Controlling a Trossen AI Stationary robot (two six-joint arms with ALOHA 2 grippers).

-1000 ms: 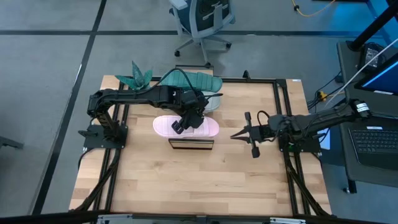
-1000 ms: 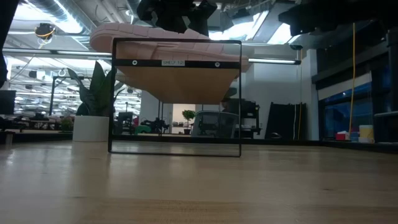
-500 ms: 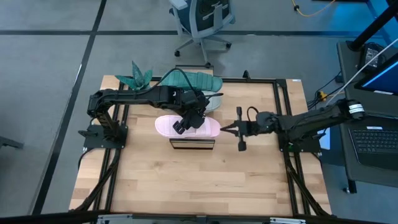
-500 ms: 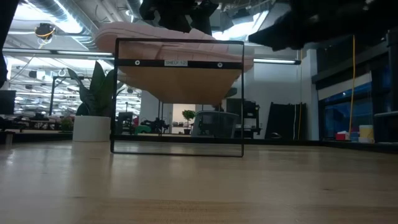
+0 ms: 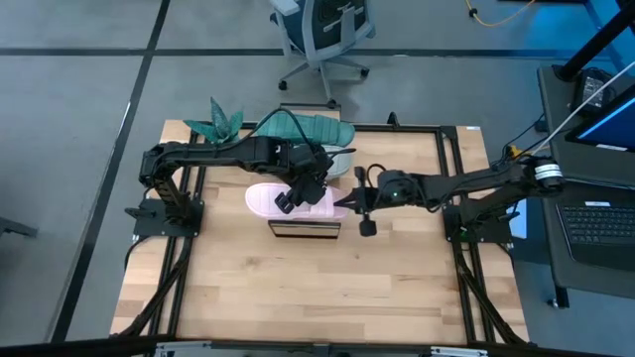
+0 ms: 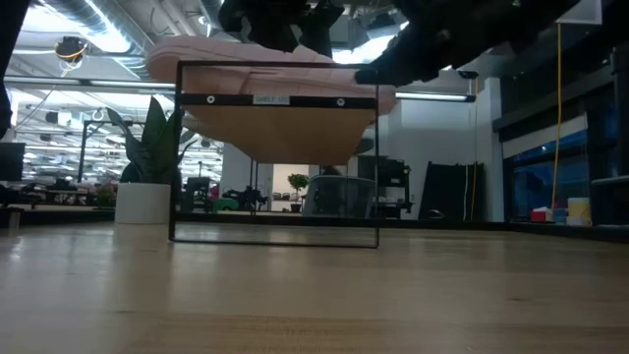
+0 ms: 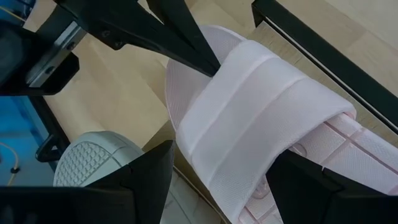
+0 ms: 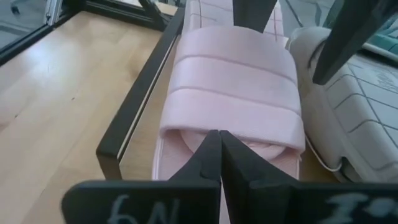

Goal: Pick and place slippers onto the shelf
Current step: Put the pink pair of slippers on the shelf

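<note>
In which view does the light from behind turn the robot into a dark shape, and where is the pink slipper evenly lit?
Low view: bright ceiling lights sit behind the scene, so the right arm is only a silhouette and the shelf is shaded underneath. Right wrist view: the pink slipper is evenly lit without glare, and the right hand is dark in front of it.

Grey floor (image 5: 79, 109) with dark seams. Office chair (image 5: 322, 35) behind table. Potted plant (image 6: 145, 177) in white pot. Ceiling strip lights (image 6: 108, 20). Laptop (image 5: 595, 223) at right.

Pink slipper (image 5: 298, 201) flat atop shelf (image 5: 306, 229)
</note>
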